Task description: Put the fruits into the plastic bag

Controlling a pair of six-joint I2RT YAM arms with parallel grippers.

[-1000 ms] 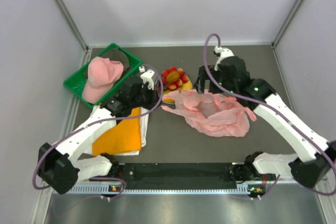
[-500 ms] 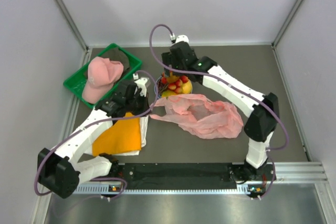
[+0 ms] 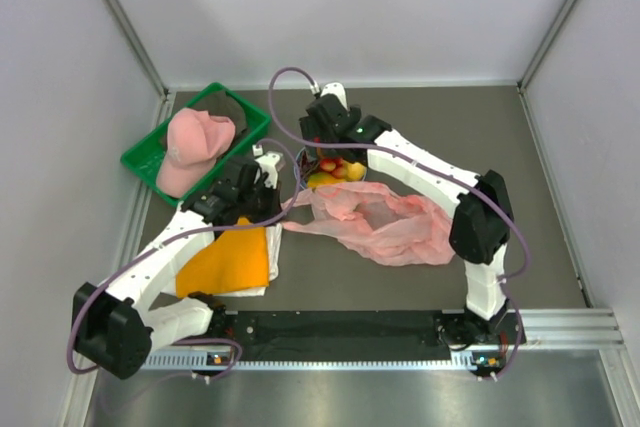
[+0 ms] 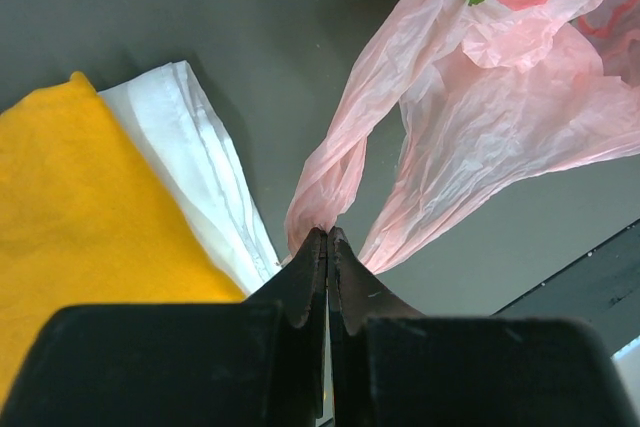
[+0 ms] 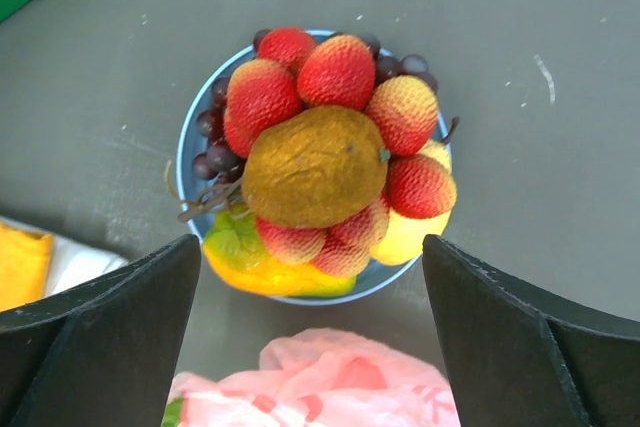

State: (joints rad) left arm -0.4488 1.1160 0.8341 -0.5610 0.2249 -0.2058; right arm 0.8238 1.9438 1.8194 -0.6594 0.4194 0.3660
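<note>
The fruits point(image 5: 320, 162) are piled on a light blue plate point(image 5: 190, 142): a brown kiwi point(image 5: 315, 167) on top, several red ones, dark grapes point(image 5: 210, 132), a lemon point(image 5: 410, 237) and a mango point(image 5: 265, 272). They also show in the top view point(image 3: 335, 169). My right gripper point(image 5: 310, 292) is open, above the plate's far part. The pink plastic bag point(image 3: 375, 222) lies just in front of the plate. My left gripper point(image 4: 327, 237) is shut on the bag's handle loop point(image 4: 325, 182) at its left end.
A folded orange cloth point(image 3: 225, 259) on white cloth point(image 4: 205, 177) lies under the left arm. A green basket point(image 3: 150, 152) holding a pink cap point(image 3: 195, 142) stands at the back left. Grey walls enclose the table.
My right arm swung from the right side to above the fruit plate and came lower over it. My left gripper pulled the bag's handle leftwards, stretching the bag.
</note>
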